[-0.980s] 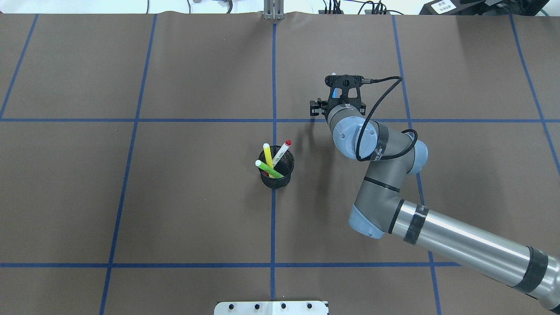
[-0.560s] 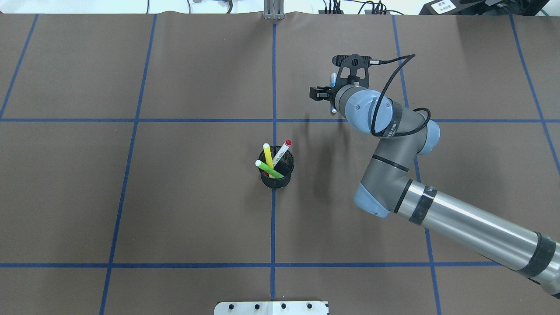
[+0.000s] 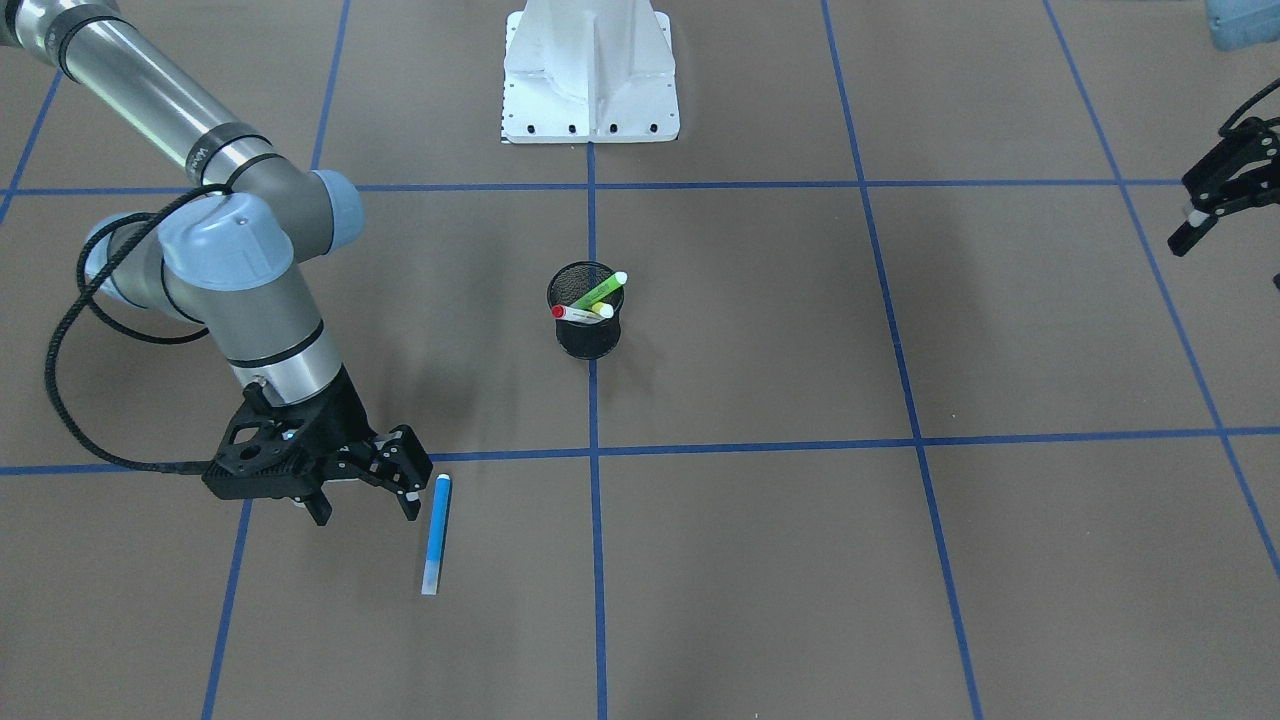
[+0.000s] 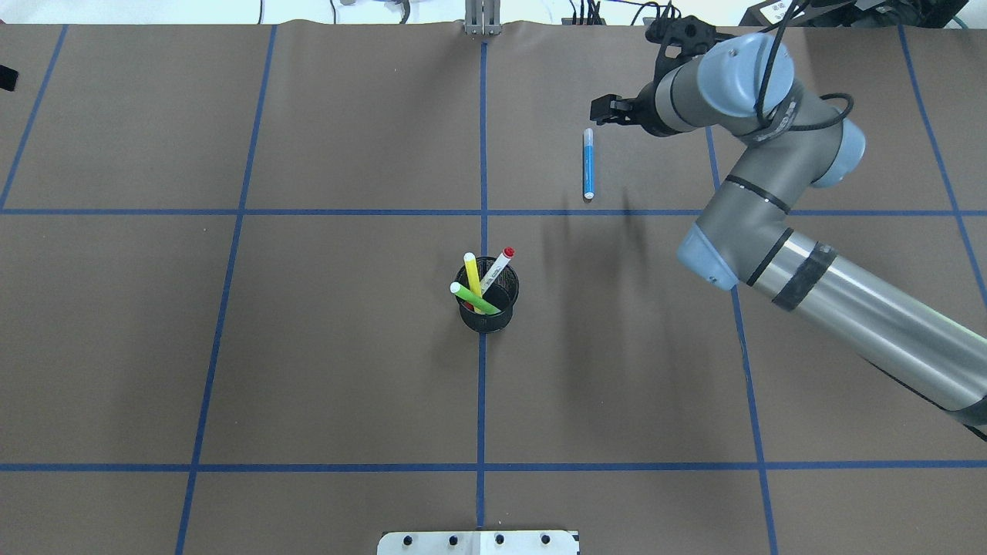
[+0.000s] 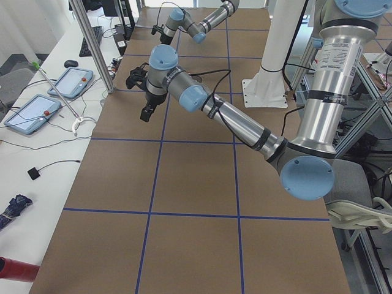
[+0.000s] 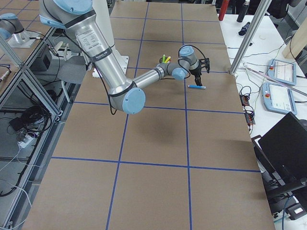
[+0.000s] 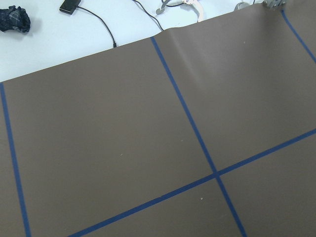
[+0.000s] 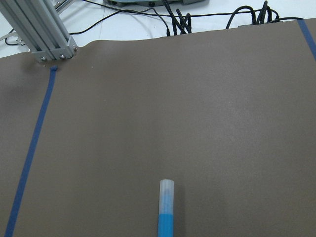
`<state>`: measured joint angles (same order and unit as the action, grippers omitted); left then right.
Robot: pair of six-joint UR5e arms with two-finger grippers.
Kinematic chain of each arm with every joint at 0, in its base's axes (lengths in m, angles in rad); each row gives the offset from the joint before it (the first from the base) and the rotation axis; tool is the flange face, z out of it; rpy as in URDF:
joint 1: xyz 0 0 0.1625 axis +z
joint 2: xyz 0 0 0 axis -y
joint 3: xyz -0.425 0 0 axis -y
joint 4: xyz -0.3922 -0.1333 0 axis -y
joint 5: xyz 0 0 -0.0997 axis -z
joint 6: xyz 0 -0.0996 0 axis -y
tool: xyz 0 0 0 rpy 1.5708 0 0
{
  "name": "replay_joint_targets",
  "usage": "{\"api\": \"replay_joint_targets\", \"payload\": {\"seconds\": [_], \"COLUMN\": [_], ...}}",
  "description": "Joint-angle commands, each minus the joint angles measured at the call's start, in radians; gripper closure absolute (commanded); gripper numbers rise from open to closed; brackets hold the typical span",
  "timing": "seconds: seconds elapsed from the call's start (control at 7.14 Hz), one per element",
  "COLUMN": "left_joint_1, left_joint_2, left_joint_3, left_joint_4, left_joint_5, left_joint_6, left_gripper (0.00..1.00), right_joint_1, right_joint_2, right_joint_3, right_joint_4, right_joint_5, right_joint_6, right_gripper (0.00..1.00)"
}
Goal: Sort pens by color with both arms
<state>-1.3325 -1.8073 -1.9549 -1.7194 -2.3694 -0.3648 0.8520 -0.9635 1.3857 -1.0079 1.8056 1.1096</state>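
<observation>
A blue pen [image 4: 588,163] lies flat on the brown table, far and right of the centre; it also shows as the blue pen [image 3: 437,535] and the blue pen [image 8: 166,212]. My right gripper [image 3: 367,512] hangs open just beside it, holding nothing; the right gripper [image 4: 605,109] is past the pen's far end. The black mesh cup [image 4: 487,302] at the centre holds a yellow pen [image 4: 472,271], a light green pen [image 4: 474,297] and a white pen with a red cap [image 4: 500,262]. My left gripper [image 3: 1200,205] is far off at the table's left side, open and empty.
Blue tape lines [image 4: 483,154] split the table into squares. The white pedestal base [image 3: 590,70] stands at the robot's edge. An aluminium post [image 8: 42,34] and cables [image 8: 182,19] sit at the far edge. Tablets [image 5: 55,92] lie on a side bench.
The right gripper has let go of the blue pen, which now lies on the table. The arm has lifted a little and is still near the pen.
</observation>
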Motion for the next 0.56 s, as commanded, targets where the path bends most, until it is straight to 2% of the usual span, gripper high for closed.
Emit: {"api": "replay_joint_targets", "payload": {"seconds": [0.0, 0.14, 0.42], "left_joint_1": [0.155, 0.242, 0.411], "left_joint_2": [-0.163, -0.241, -0.390], "left_joint_3": [0.001, 0.005, 0.031], "left_joint_4": [0.180, 0.269, 0.381], "left_joint_5": [0.112, 0.180, 0.310], "left_joint_6": [-0.126, -0.182, -0.375], "left_gripper": [0.00, 0.00, 0.00], "right_joint_1": [0.106, 0.163, 0.258], "right_joint_2": [-0.006, -0.009, -0.062], "right_joint_3": [0.056, 0.071, 0.073], "right_joint_4": [-0.131, -0.183, -0.187], "right_joint_5": [0.154, 0.235, 0.351], "right_joint_6": [-0.133, -0.198, -0.375], "right_gripper": [0.00, 0.00, 0.00]}}
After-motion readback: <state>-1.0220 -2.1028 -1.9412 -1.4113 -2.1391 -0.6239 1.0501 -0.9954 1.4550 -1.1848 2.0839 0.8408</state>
